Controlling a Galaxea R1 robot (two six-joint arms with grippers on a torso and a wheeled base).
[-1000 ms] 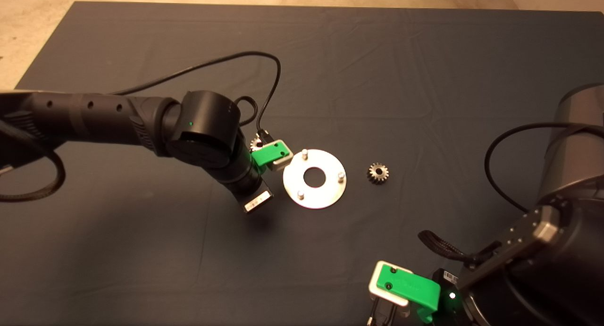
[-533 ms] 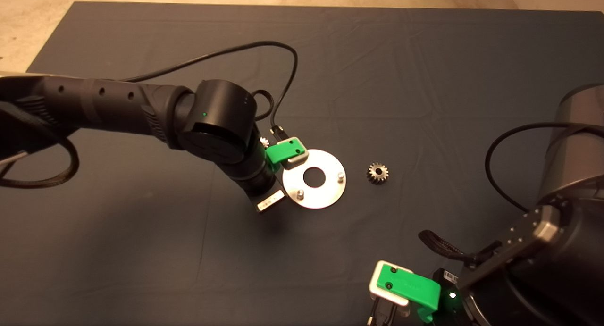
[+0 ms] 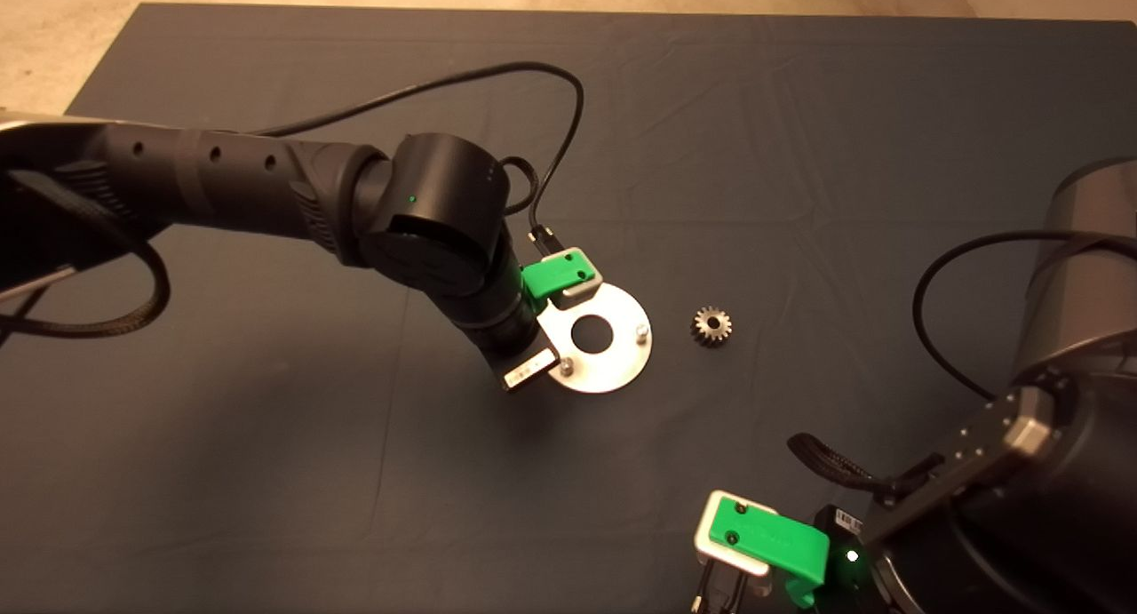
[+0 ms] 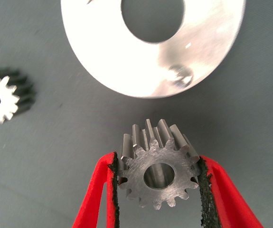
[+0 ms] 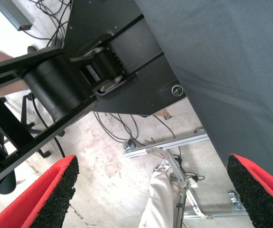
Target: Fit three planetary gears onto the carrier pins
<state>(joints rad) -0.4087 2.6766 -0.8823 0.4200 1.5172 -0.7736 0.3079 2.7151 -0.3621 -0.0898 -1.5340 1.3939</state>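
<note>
Our left arm [image 3: 222,187] reaches in from the left, wrist bent downward, its tool [image 4: 157,190] with both red fingers [image 4: 100,190] pressed against a gear [image 4: 157,173]. Our right tool [image 3: 764,543] waits at the lower right edge, fingers spread wide apart.

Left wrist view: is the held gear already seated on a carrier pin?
No: the gear is pinched between the left gripper fingers, short of the disc, whose visible pin stands bare.
</note>
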